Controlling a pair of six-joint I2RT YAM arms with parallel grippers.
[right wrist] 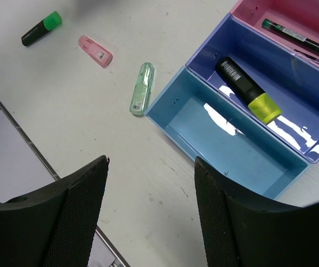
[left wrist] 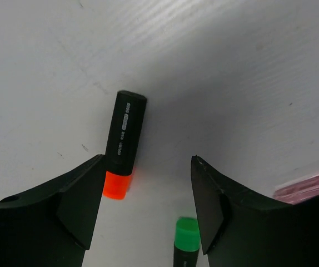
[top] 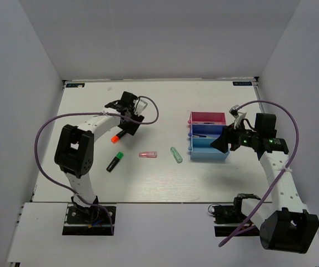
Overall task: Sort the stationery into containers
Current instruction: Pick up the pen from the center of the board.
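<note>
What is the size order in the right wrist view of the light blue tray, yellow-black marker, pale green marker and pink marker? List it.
1. light blue tray
2. yellow-black marker
3. pale green marker
4. pink marker
Last two look close; the pink one lies farther off, so that pair is unsure.

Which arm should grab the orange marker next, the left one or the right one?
Left. The left tool is open and hangs right over the orange marker, which lies beside one finger. The right tool is far off, over by the light blue tray.
</note>
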